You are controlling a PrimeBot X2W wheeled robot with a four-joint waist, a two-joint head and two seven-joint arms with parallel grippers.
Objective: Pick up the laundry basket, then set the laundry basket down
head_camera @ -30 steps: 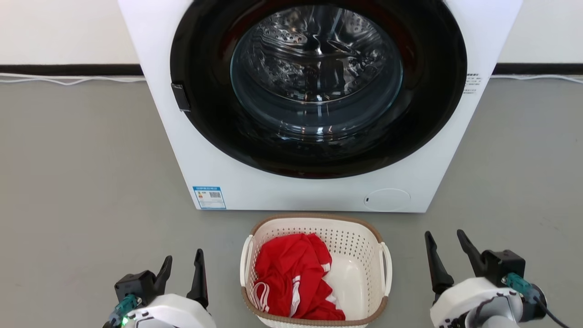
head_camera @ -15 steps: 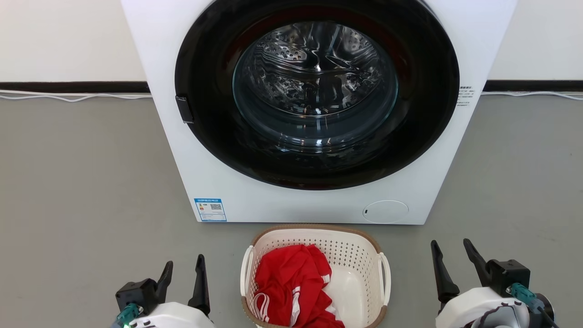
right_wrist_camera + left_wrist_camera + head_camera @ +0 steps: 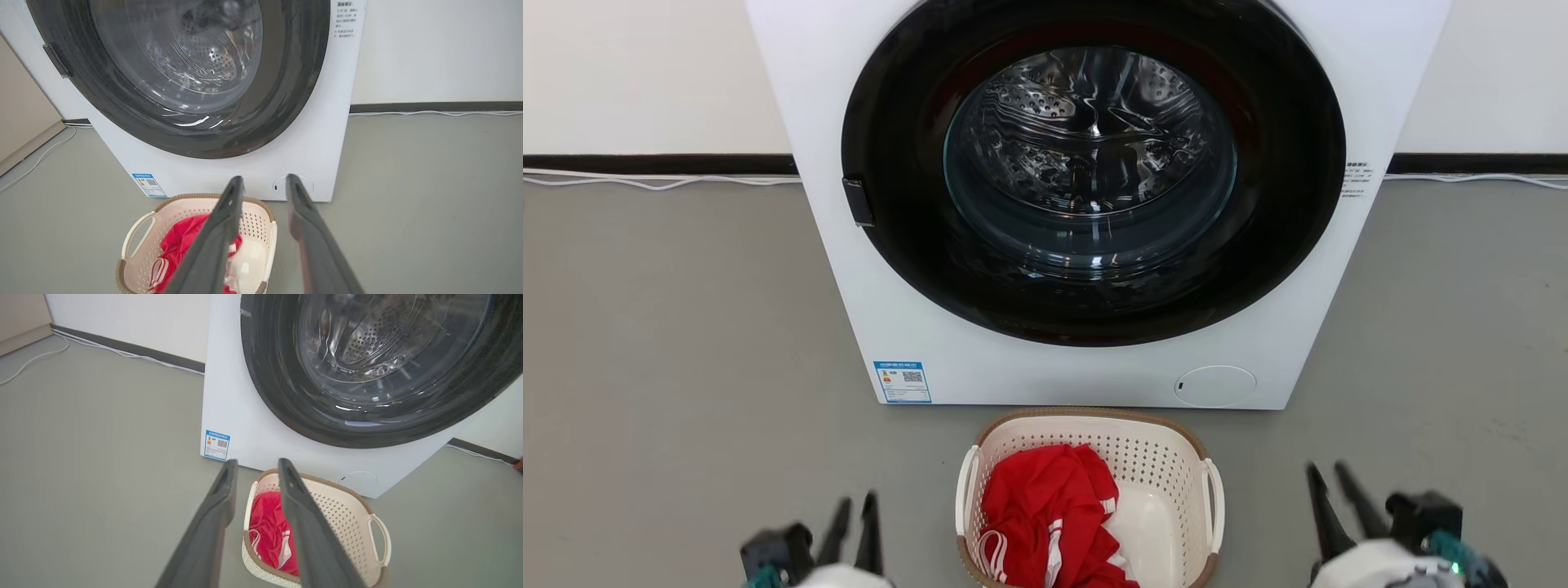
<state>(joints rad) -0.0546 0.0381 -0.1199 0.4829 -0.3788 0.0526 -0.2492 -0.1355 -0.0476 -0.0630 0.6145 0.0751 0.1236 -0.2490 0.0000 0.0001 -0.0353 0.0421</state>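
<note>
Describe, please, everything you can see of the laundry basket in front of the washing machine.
The laundry basket is a cream-white, rounded-rectangular tub of perforated plastic with a brown woven-look rim and a white loop handle on each side. It stands upright on the grey floor, just before the washing machine. A crumpled red garment with white stripes lies inside, toward its left. The left gripper and right gripper flank it without touching.

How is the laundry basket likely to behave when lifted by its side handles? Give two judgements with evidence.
The laundry basket is probably stiff: its perforated plastic walls hold their shape. It seems light, holding little beyond a red garment. That load sits toward one side, so it may tilt.
</note>
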